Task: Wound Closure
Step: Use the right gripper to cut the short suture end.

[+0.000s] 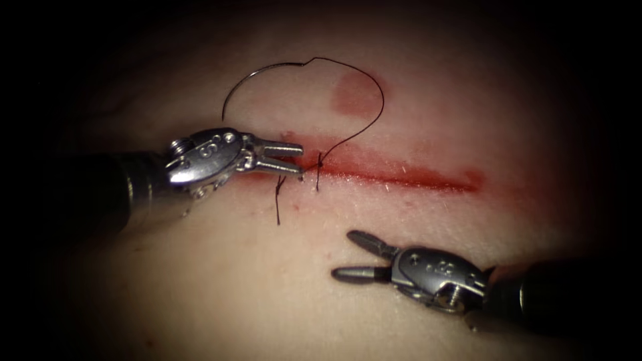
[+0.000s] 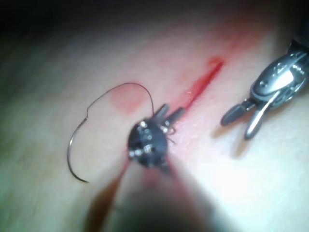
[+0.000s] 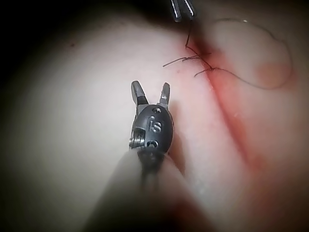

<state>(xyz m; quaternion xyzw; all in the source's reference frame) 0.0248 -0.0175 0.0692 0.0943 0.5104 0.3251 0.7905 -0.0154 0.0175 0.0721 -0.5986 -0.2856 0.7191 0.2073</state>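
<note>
While red fluid (image 1: pixel 401 175) lines the cut (image 1: pixel 428 179) in the tissue (image 1: pixel 200 287), the left tool (image 1: pixel 289 159) sits at the cut's left end, jaws apart, holding nothing. Just beyond its tips lie a knot (image 1: pixel 319 162) and short thread ends (image 1: pixel 277 204). Thread (image 1: pixel 374 113) arcs from the knot to the needle (image 1: pixel 254 77), which lies free on the tissue behind this tool. Well apart, the right tool (image 1: pixel 351 254) rests with jaws apart, empty.
</note>
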